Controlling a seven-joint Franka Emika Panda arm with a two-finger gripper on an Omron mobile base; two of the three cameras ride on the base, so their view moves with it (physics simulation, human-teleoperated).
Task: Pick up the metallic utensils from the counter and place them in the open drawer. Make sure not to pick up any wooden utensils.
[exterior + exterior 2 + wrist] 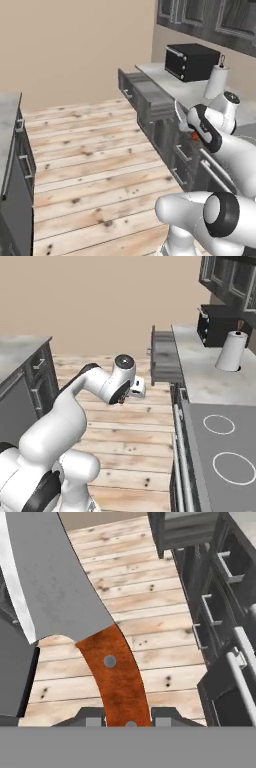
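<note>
Item: knife (65, 597), broad silver blade, orange-red riveted handle. Location: carried in the air over the plank floor, beside the dark cabinet run, short of the open drawer (150, 97). In the left base view the blade rises as a pale curve above the hand.

Holder: gripper (127, 714), clamped around the middle of the handle, one dark tip at each side. The whole blade and the front part of the handle project beyond the grip.

Destination: open drawer, wide and shallow, pulled out from under the marble counter (210, 376), near the black toaster oven (192, 61) and the paper towel roll (231, 351).

Hazards, as judged:
- Grip sits around the handle's middle, so the heavy blade may swing or slip out during a fast turn.
- The long overhang may strike the drawer front or the counter edge if the hand approaches low.
- Release from too high may bounce the knife out onto the floor.
- Lower drawer handles (227, 564) lie close by the path.
</note>
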